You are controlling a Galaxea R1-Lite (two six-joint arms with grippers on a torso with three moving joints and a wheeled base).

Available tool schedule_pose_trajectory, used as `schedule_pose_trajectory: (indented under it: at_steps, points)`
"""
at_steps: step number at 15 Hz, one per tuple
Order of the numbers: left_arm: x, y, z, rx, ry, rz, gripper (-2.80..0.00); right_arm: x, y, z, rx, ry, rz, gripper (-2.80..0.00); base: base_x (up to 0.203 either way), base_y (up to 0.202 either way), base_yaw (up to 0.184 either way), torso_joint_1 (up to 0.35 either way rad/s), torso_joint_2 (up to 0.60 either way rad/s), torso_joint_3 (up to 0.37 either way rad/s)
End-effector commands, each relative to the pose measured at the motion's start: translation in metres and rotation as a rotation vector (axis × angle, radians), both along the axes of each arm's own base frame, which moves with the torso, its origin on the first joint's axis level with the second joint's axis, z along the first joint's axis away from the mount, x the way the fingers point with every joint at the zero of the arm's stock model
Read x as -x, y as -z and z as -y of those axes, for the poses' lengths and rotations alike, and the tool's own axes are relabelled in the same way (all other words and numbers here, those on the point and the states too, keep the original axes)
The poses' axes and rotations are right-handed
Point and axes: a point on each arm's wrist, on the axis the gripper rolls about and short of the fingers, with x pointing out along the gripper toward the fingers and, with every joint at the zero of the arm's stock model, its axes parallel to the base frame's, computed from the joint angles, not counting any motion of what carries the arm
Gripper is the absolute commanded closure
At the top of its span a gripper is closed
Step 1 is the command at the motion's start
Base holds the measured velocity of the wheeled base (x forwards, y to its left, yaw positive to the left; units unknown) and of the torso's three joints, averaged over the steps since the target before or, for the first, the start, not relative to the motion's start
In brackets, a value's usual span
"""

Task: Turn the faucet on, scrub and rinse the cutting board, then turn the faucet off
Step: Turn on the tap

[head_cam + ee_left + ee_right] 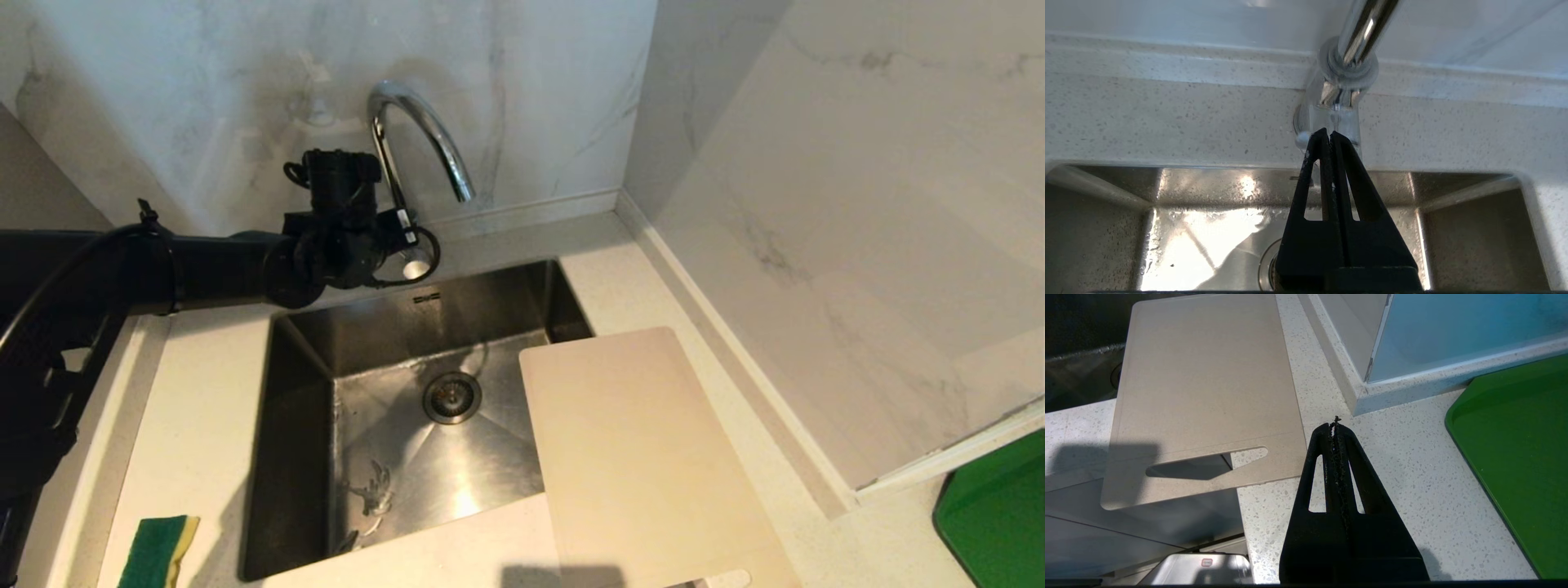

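While your left arm is reaching across the sink (pixel 310 384), its left gripper (pixel 1329 136) is sitting clenched with nothing between the fingers, its tips pointing at the base of the faucet (pixel 424 135) and lying just beside the small round knob of the side lever (pixel 1302 141); whether they are touching it, you cannot tell. The spout is arching over the back of the basin, and no water is showing. The cutting board (pixel 645 457) is lying flat at the sink's right side, its far corner overhanging the basin and its slot handle at the near end. Your right gripper (pixel 1335 428) is hovering clenched and empty over the counter (pixel 1404 465), just beside the board's handle end, with the green slab (pixel 1515 457) on its other side. A green-and-yellow sponge (pixel 159 551) is resting at the sink's near left.
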Motion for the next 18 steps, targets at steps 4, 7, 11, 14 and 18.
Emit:
schedule_pose_trajectory:
  at_steps: [4, 7, 11, 14, 18]
  points:
    - [-0.004, 0.007, -0.001, -0.010, -0.001, -0.014, 0.00, 0.000, 0.000, 0.000, 0.001, -0.001, 0.000, 0.00, 0.000, 0.000, 0.000, 0.000, 0.00, 0.000]
    - [-0.004, 0.007, -0.002, -0.014, -0.008, -0.021, 0.00, 0.000, 0.000, 0.000, 0.001, -0.001, -0.001, 0.00, 0.000, 0.000, 0.000, 0.000, 0.00, 0.000]
    - [-0.008, 0.014, -0.012, -0.019, -0.025, -0.070, 0.00, 0.000, 0.000, 0.000, 0.001, 0.000, -0.001, 0.00, 0.000, 0.000, 0.000, 0.000, 0.00, 0.000]
    - [-0.012, 0.023, -0.015, -0.013, -0.038, -0.099, 0.00, 0.000, 0.000, 0.000, 0.001, 0.000, -0.001, 0.00, 0.000, 0.000, 0.000, 0.000, 0.00, 0.000]
    - [-0.014, 0.033, -0.014, -0.001, -0.040, -0.135, 0.00, 0.000, 0.000, 0.000, 0.001, 0.000, -0.001, 0.00, 0.000, 0.000, 0.000, 0.000, 0.00, 0.000]
